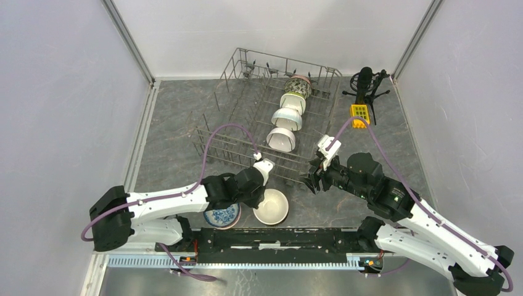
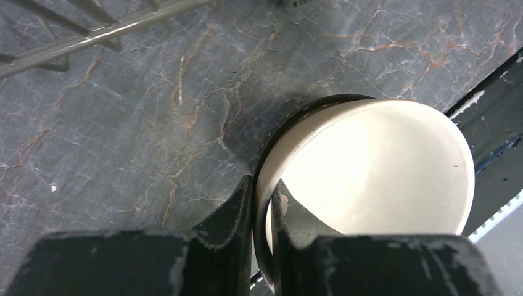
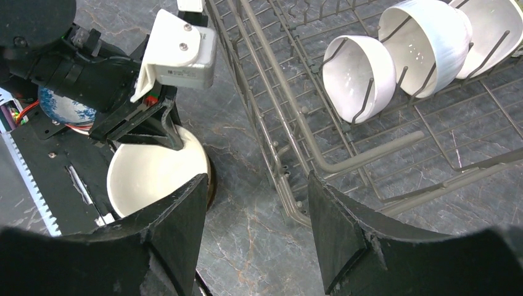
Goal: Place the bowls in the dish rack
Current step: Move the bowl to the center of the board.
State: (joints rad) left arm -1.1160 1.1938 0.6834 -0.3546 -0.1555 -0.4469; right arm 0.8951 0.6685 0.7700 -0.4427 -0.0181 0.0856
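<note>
Top external: bowls (image 1: 288,117) in dish rack (image 1: 243,132)

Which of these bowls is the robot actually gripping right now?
The cream bowl with the dark outside, on the table: the left gripper pinches its rim. The blue patterned bowl beside it lies untouched; the others stand in the dish rack.

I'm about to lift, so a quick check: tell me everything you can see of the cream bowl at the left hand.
The cream bowl is round and glossy like ceramic, pale inside with a dark outer wall, and empty. It stands upright, seemingly on the grey marbled table near the front edge. The left hand pinches its rim, one finger inside and one outside. Nothing else visibly touches it.
</note>
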